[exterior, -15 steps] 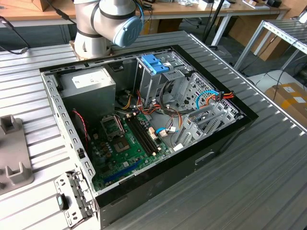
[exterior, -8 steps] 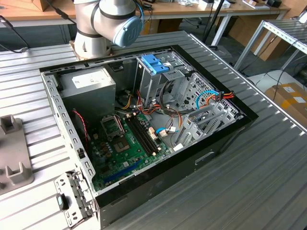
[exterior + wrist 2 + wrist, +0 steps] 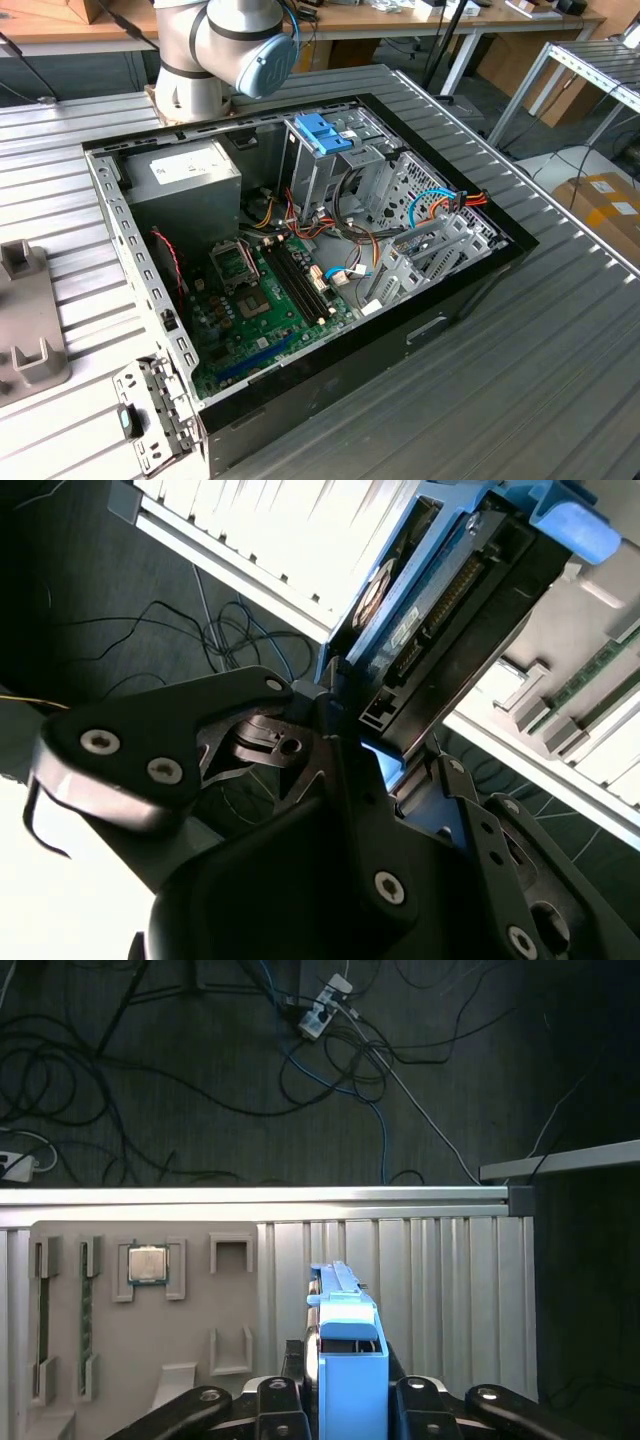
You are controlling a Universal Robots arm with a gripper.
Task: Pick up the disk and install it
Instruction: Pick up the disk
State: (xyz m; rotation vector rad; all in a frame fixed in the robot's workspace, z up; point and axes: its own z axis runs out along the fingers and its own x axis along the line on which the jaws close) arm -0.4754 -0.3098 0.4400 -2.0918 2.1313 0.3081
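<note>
The black claw [image 3: 347, 1388] is pinching the flat grey disk with bright blue plastic rails [image 3: 347, 1325], holding it up over the ribbed grey metal table [image 3: 440, 1260]. Step 1, picking up, looks done. The disk is not yet in the open black computer case [image 3: 470, 290].

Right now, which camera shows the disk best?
The second wrist view: the disk lies broadside there, with its dark body, connector strip and blue rails visible, clamped in the tool. The first wrist view sees the disk edge-on, mostly its blue end.
</note>
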